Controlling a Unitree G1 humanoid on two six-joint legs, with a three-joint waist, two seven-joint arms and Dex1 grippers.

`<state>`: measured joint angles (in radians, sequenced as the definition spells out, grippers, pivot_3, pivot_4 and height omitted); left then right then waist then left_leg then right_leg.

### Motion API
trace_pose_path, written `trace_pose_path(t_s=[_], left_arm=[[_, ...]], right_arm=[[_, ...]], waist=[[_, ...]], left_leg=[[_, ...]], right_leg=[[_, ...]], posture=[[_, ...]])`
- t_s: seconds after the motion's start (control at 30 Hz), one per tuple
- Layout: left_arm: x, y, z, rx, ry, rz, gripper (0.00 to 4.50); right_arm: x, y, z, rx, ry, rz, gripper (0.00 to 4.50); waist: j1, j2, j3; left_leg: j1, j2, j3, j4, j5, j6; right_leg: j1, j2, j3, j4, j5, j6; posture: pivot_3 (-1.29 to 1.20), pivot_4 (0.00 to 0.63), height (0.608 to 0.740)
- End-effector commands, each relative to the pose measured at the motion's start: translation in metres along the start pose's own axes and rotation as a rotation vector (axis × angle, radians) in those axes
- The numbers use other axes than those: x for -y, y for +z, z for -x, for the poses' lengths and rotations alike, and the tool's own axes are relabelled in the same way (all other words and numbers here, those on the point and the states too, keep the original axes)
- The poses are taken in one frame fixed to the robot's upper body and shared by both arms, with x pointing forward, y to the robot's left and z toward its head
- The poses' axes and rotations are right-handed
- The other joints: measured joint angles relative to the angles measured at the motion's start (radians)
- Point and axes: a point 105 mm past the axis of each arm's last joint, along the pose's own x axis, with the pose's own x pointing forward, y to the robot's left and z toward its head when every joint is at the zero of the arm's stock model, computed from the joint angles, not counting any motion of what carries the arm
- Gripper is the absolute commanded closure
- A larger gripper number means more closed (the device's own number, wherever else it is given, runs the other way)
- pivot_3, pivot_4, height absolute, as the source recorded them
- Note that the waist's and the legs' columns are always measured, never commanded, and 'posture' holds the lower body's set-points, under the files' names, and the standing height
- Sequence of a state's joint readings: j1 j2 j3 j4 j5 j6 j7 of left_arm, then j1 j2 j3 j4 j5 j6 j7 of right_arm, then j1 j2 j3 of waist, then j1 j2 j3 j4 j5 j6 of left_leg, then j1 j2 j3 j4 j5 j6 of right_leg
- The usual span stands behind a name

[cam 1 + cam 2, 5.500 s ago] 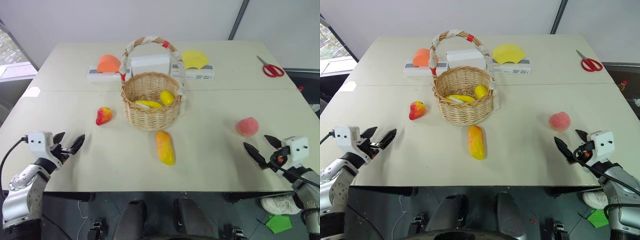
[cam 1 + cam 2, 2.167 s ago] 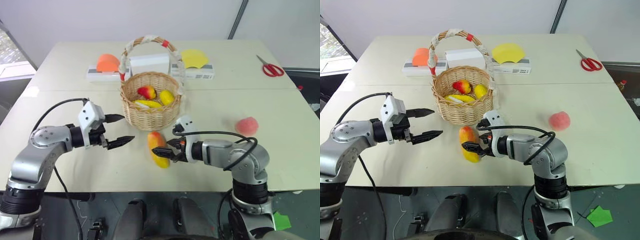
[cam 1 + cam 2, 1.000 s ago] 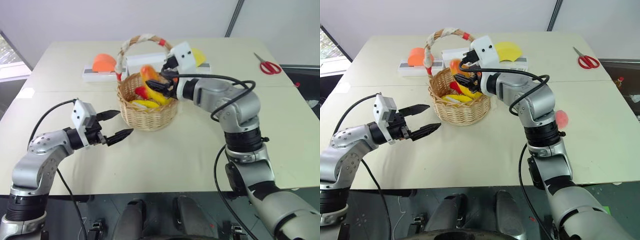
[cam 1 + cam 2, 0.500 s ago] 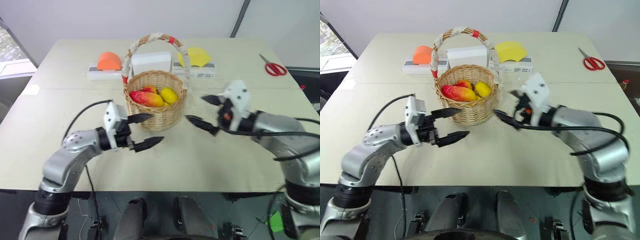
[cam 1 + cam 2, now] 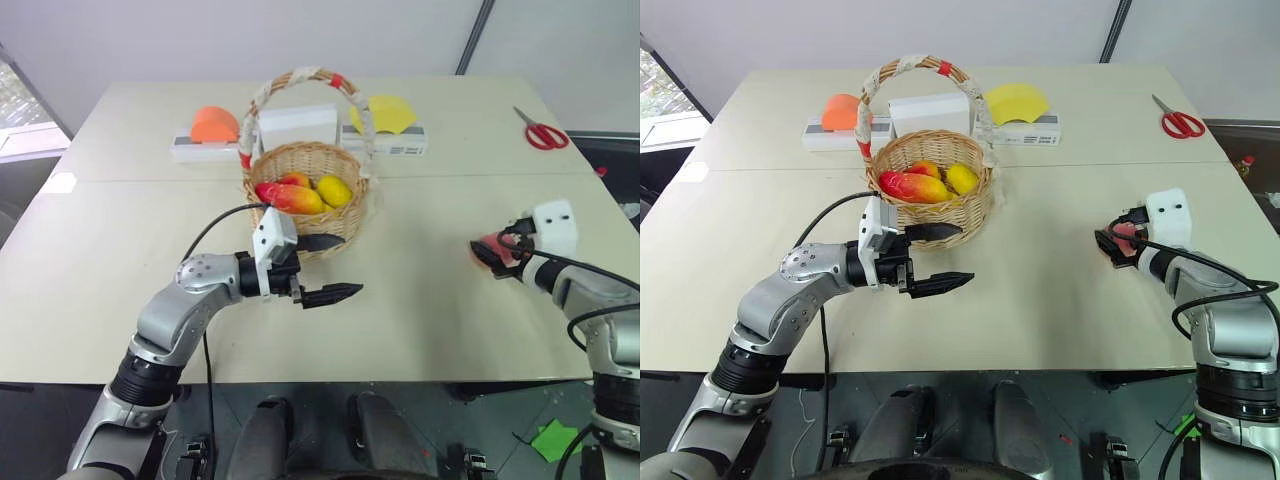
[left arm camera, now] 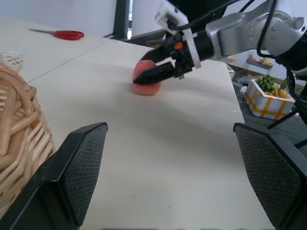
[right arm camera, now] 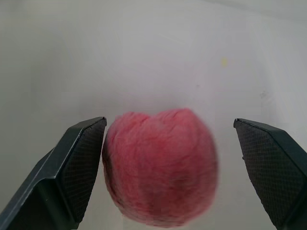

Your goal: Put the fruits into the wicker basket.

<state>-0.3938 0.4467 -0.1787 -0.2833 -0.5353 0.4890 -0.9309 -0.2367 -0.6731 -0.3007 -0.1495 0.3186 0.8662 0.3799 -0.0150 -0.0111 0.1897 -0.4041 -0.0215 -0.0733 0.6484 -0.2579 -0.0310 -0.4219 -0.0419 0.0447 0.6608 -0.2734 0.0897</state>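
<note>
One fruit is left on the table: the peach (image 7: pixel 160 165), at about three o'clock from the wicker basket (image 5: pixel 305 205). My right gripper (image 5: pixel 1117 245) frames it, jaws apart. It looks fuzzy, light and slightly soft, so I'd pinch across its widest middle. My left gripper (image 5: pixel 330 268) hangs spread and empty near the basket's five o'clock.
</note>
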Motion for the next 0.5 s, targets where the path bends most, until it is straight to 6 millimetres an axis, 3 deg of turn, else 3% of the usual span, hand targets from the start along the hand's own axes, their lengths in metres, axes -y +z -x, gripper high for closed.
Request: trace_pose_path(t_s=[0.03, 0.1, 0.17, 0.23, 0.3, 0.47, 0.5], left_arm=[[0.001, 0.005, 0.005, 0.011, 0.005, -0.034, 0.00], [0.001, 0.003, 0.007, 0.005, 0.014, -0.035, 0.00], [0.000, 0.002, 0.009, 0.002, 0.023, -0.035, 0.00], [-0.001, 0.002, 0.011, 0.002, 0.035, -0.034, 0.00], [-0.004, 0.002, 0.016, -0.002, 0.060, -0.034, 0.00], [-0.014, 0.000, 0.039, -0.012, 0.150, -0.026, 0.00], [-0.020, 0.000, 0.051, -0.014, 0.197, -0.022, 0.00]], right_arm=[[0.004, -0.002, -0.001, 0.001, -0.012, -0.030, 0.07], [0.004, -0.003, -0.001, 0.007, -0.003, -0.033, 0.30], [0.002, 0.000, -0.002, 0.026, 0.009, -0.036, 0.92], [-0.001, 0.008, -0.001, 0.056, 0.020, -0.009, 1.85], [-0.009, 0.021, 0.001, 0.103, 0.047, 0.040, 2.23], [-0.073, 0.071, 0.019, 0.289, 0.300, 0.258, 2.23], [-0.110, 0.093, 0.023, 0.382, 0.424, 0.283, 2.23]], waist=[[0.001, 0.000, 0.000], [-0.001, 0.000, 0.000], [-0.002, 0.000, 0.000], [-0.002, 0.000, 0.000], [-0.003, 0.000, 0.000], [-0.011, 0.001, 0.000], [-0.011, 0.001, 0.000]], left_leg=[[0.000, 0.000, 0.000, 0.000, 0.000, 0.000], [0.000, 0.000, 0.000, 0.000, 0.000, 0.000], [0.000, 0.000, 0.000, 0.000, 0.000, 0.000], [0.000, 0.000, 0.000, 0.000, 0.000, 0.000], [0.000, 0.000, 0.000, 0.000, 0.000, 0.000], [0.001, 0.001, 0.000, 0.000, 0.000, 0.000], [0.001, 0.001, 0.000, 0.000, 0.000, 0.000]], right_leg=[[0.000, 0.000, 0.000, 0.000, 0.000, 0.000], [0.000, 0.000, 0.000, 0.000, 0.000, 0.000], [0.000, 0.000, 0.000, 0.000, 0.000, 0.000], [0.000, 0.000, 0.000, 0.000, 0.000, 0.000], [0.000, 0.000, 0.000, 0.000, 0.000, 0.000], [-0.001, 0.000, 0.000, 0.002, 0.000, 0.000], [-0.001, 0.001, 0.000, 0.002, 0.000, 0.000]], posture=[[0.00, 0.150, 0.740], [0.00, 0.150, 0.740], [0.00, 0.150, 0.740], [0.00, 0.150, 0.740], [0.00, 0.150, 0.740], [0.00, 0.150, 0.740], [0.00, 0.150, 0.740]])
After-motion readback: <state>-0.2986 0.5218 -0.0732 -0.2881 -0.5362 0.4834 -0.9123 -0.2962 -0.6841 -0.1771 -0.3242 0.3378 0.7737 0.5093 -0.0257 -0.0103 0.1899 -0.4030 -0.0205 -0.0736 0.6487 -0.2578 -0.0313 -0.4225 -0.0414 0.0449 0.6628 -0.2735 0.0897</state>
